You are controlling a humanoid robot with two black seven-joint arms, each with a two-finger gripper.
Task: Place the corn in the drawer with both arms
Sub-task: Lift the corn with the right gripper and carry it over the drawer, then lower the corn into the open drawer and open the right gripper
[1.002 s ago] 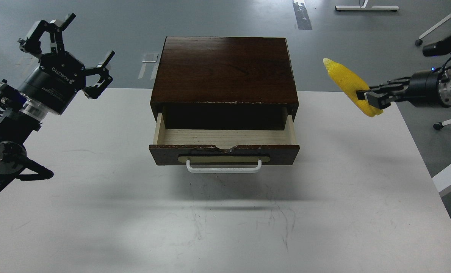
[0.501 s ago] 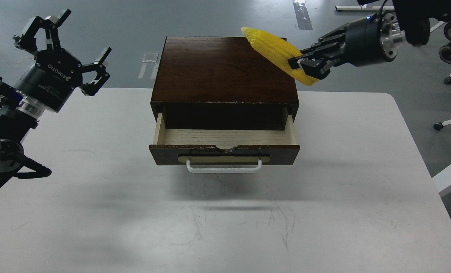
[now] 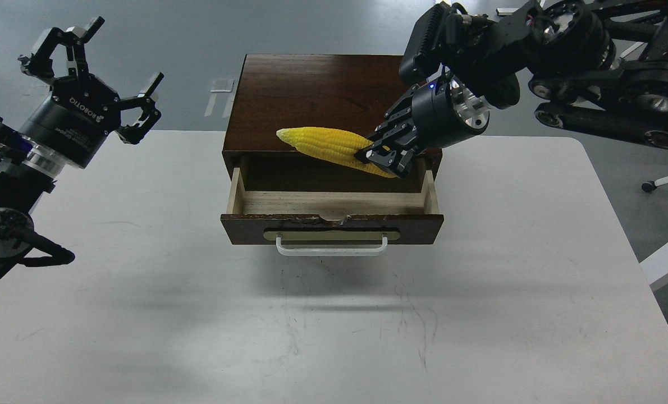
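Observation:
The yellow corn (image 3: pixel 325 147) hangs in the air over the front edge of the dark wood box (image 3: pixel 323 95), its tip pointing left. My right gripper (image 3: pixel 383 157) is shut on the corn's thick right end, just above the back of the open drawer (image 3: pixel 334 210). The drawer is pulled out toward me, its pale wood inside bare, white bar handle (image 3: pixel 332 250) at the front. My left gripper (image 3: pixel 95 73) is open and empty, raised at the far left, well apart from the box.
The box stands at the back middle of a white table (image 3: pixel 480 314). The right arm's thick links (image 3: pixel 592 56) reach over the table's back right corner. Chair legs with wheels (image 3: pixel 657 182) stand on the grey floor to the right.
My right gripper has carried the corn from near the table's back right corner, up over the box's back right corner, then down and left to the drawer opening. The left arm has barely moved.

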